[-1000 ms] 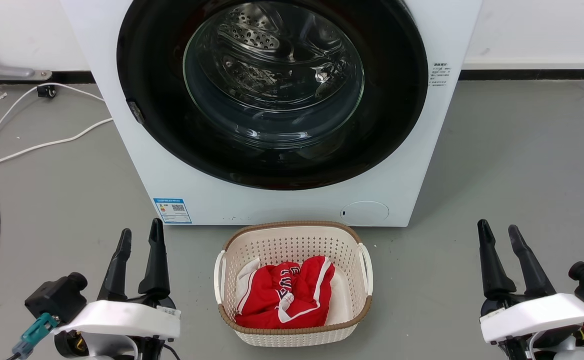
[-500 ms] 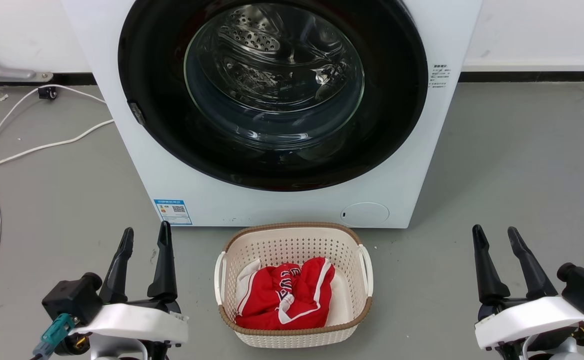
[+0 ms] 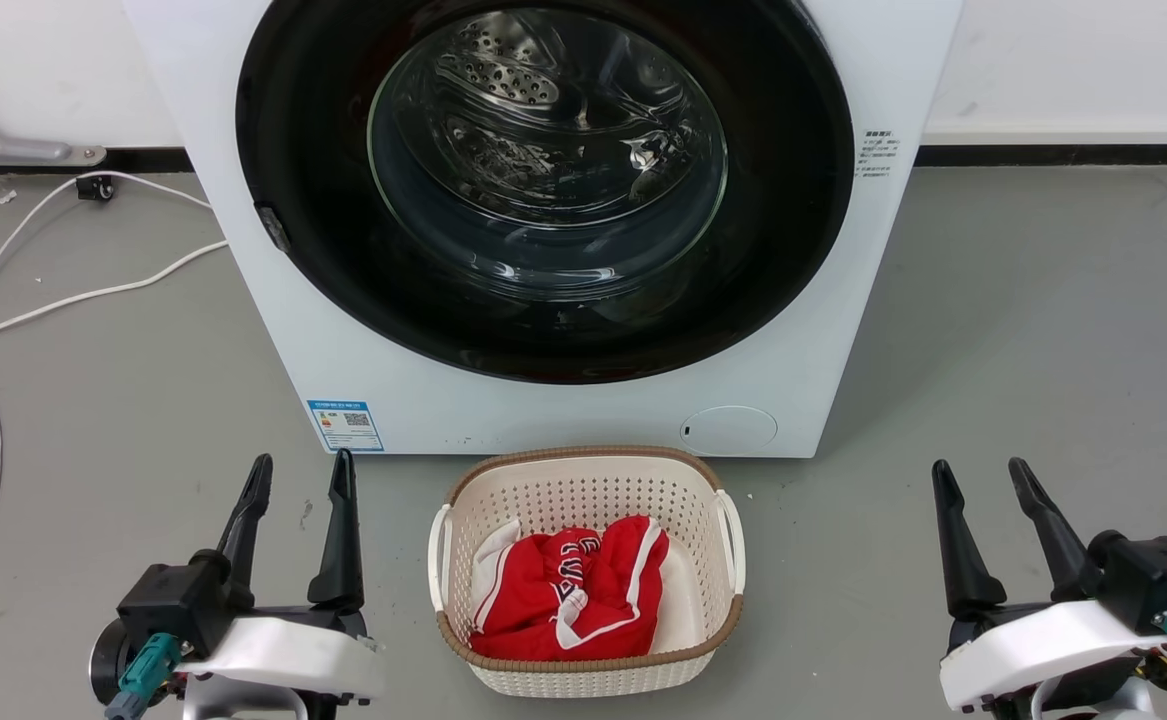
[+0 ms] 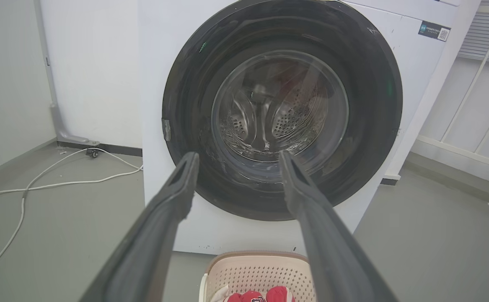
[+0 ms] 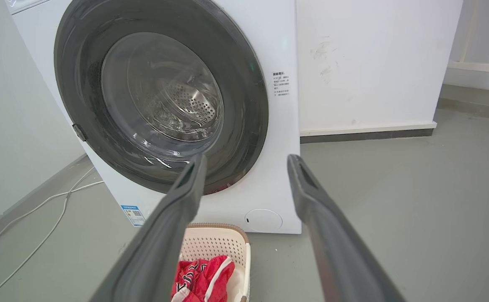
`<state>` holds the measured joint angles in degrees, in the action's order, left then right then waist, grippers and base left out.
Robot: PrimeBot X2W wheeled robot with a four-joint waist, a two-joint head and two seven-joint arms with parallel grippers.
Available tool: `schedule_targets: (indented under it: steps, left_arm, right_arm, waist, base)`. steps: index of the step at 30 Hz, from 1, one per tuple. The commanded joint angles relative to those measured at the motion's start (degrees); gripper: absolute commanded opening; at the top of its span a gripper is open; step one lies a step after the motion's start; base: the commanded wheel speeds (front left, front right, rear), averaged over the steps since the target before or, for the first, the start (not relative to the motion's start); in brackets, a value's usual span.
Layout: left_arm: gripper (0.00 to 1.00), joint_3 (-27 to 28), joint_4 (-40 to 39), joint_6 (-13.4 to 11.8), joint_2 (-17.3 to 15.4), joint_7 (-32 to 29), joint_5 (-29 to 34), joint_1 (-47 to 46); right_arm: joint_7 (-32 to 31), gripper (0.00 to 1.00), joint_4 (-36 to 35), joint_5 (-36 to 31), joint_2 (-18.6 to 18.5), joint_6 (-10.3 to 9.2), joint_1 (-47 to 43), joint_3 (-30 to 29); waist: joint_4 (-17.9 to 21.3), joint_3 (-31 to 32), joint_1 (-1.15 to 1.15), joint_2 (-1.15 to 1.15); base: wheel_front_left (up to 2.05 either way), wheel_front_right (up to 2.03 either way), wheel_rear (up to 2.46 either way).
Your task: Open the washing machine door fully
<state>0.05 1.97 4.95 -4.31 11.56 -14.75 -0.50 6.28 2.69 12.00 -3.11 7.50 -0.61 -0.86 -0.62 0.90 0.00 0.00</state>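
One big white washing machine (image 3: 543, 410) stands square ahead on the grey floor. Its washing machine door (image 3: 793, 230) sits shut, flush against the front: a glossy black ring around a bulging glass bowl, with the steel drum showing through. That door looks rigid and fairly heavy, slick across the black face, and the glass is nothing to knock. My read is that the disc itself offers no purchase. The best bet for a hold is the small grey tab (image 3: 271, 226) at the door's left edge. Its position suggests the hinge is on the right, so a pull there should swing the door out in an arc, though a latch may resist first. Down in front, just beside the machine's base, sits a cream perforated basket (image 3: 583, 455), and inside it lies a crumpled red garment (image 3: 563, 595) with white trim. Left gripper (image 3: 302, 460) waits at lower left, fingers spread apart, nothing between them. Right gripper (image 3: 978, 465) mirrors it at lower right, likewise parted and empty, and both are well apart from the door. Nothing of the task is done yet.
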Motion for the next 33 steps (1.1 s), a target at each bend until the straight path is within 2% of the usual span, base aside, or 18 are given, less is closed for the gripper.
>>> schedule_targets:
  steps: [1,19,33]
  left_arm:
    - [1.0,-0.29,-0.54,-0.32,-0.3,0.53,1.52,0.03]
    - [1.0,-0.67,-0.95,-0.66,-0.34,2.51,8.58,0.52]
    - [1.0,0.08,-0.2,0.36,0.33,3.72,11.17,1.08]
  right_arm:
    - [0.29,1.0,-0.52,-1.36,0.2,-0.02,-0.36,0.18]
    - [1.02,1.0,-0.63,-7.98,0.29,-0.02,-0.68,0.8]
    - [1.52,1.0,-0.16,-10.78,0.35,-0.02,-1.59,0.83]
  waist:
    - [0.01,0.02,0.0,0.0]
    - [0.05,-0.23,0.0,0.0]
    - [0.09,-0.03,0.0,0.0]
  base:
    - [0.0,0.0,0.0]
    - [0.0,0.0,0.0]
    - [0.0,0.0,0.0]
